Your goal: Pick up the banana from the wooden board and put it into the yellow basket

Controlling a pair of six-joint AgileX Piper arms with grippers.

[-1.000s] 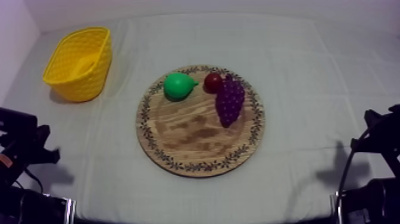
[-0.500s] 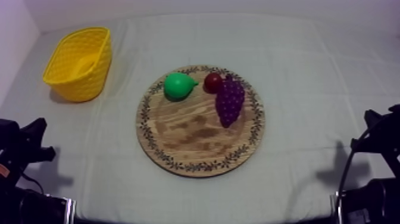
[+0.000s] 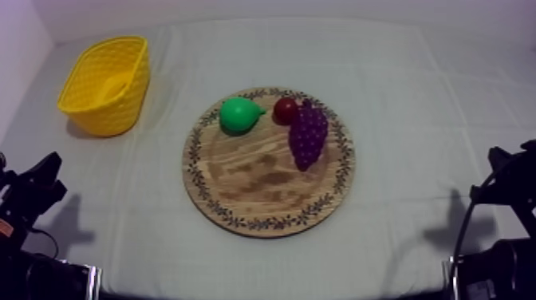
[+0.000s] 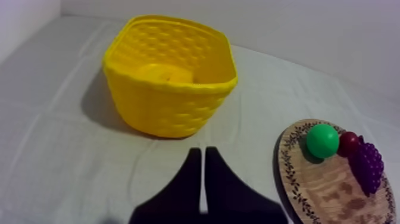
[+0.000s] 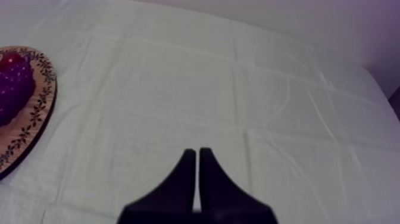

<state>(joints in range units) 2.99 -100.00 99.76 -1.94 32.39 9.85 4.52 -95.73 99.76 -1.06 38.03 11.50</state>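
The banana [image 4: 164,73] lies inside the yellow basket [image 4: 178,110], also seen as a paler yellow shape [image 3: 116,84] in the basket [image 3: 100,108] at the table's far left. The round wooden board [image 3: 263,187] in the middle carries a green pear [image 3: 238,115], a small red fruit [image 3: 285,109] and purple grapes [image 3: 307,136]. My left gripper [image 4: 203,152] is shut on nothing, short of the basket and apart from it; from above it [image 3: 46,174] sits low at the left edge. My right gripper [image 5: 197,154] is shut, empty, over bare cloth right of the board [image 5: 27,128].
A pale wall runs along the table's left side by the basket. The right arm [image 3: 502,171] rests low at the right edge. Bare cloth lies between the board and each arm.
My left gripper has risen a little and turned. The fruit, basket, board and right arm have not moved.
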